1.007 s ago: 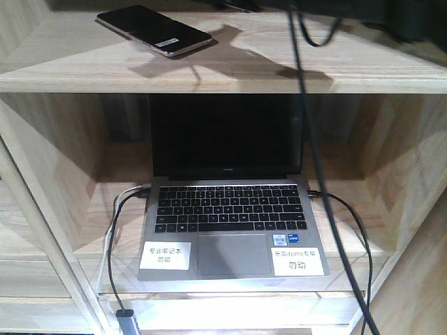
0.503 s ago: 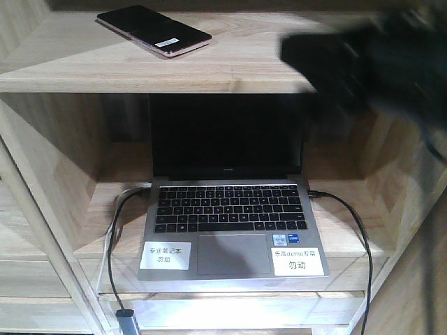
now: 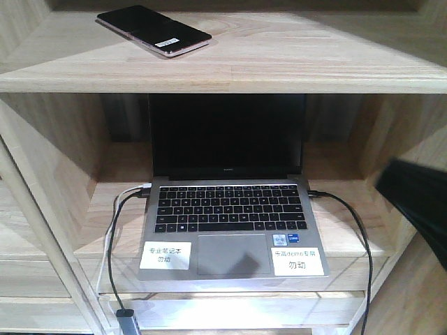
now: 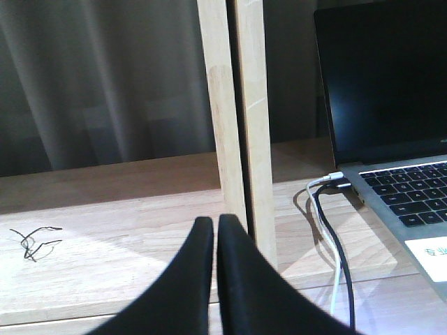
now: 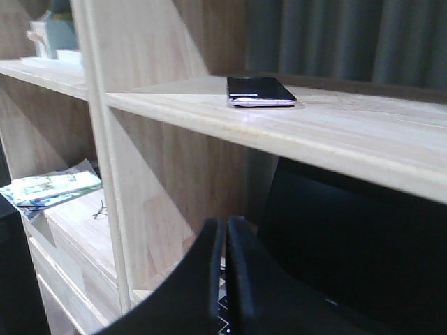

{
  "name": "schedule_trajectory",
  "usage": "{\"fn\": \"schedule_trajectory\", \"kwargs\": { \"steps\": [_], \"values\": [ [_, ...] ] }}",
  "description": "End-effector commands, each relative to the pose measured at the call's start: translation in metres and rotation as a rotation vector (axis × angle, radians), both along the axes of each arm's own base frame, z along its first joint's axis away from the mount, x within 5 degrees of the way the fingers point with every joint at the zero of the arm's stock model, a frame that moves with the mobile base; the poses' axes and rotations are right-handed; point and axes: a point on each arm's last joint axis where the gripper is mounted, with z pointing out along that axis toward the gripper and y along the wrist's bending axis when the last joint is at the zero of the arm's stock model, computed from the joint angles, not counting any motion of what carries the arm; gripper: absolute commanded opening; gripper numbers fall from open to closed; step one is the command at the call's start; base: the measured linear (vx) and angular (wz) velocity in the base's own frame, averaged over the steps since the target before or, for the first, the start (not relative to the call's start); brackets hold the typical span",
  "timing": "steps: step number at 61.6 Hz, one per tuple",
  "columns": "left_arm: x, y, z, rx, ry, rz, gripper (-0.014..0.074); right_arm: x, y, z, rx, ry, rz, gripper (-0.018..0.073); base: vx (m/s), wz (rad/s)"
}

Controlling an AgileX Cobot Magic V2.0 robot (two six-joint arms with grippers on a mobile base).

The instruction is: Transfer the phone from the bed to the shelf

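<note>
The phone [image 3: 154, 30], a glossy black slab with a rose-gold edge and a small white sticker, lies flat on the upper plank of the pale wooden shelf [image 3: 279, 66], towards its left. The right wrist view shows the phone [image 5: 258, 91] on that plank above and beyond my right gripper [image 5: 225, 223], which is shut and empty, apart from the phone. A dark blurred part of the right arm [image 3: 419, 202] shows at the right edge of the front view. My left gripper [image 4: 215, 222] is shut with nothing in it, low in front of a shelf upright [image 4: 237, 118]. The bed is out of view.
An open silver laptop [image 3: 230, 209] with a black screen fills the compartment below the phone, with cables [image 3: 353, 230] at both sides. A small tangle of wire [image 4: 33, 239] lies on the left compartment's board. Booklets [image 5: 49, 187] lie on a lower left shelf.
The dark right arm has dropped from in front of the upper plank to the lower right edge of the front view. The phone has stayed where it lies.
</note>
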Motion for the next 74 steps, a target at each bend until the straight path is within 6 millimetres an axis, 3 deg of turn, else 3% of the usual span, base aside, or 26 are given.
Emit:
{"fn": "schedule_trajectory", "kwargs": {
  "steps": [1, 10, 50, 74],
  "values": [
    [-0.001, 0.0, 0.015, -0.017, -0.098, 0.003, 0.0001, -0.008, -0.007, 0.01, 0.043, -0.059, -0.032, -0.001, 0.0, 0.0],
    [-0.001, 0.0, 0.015, -0.017, -0.098, 0.003, 0.0001, -0.016, -0.01, 0.012, 0.056, -0.088, -0.029, -0.001, 0.0, 0.0],
    [-0.001, 0.0, 0.015, -0.017, -0.098, 0.003, 0.0001, -0.015, -0.011, 0.011, 0.043, -0.085, -0.044, -0.001, 0.0, 0.0],
    [-0.001, 0.0, 0.015, -0.017, -0.098, 0.003, 0.0001, -0.005, -0.024, -0.003, 0.059, 0.11, -0.227, -0.001, 0.0, 0.0]
  ]
}}
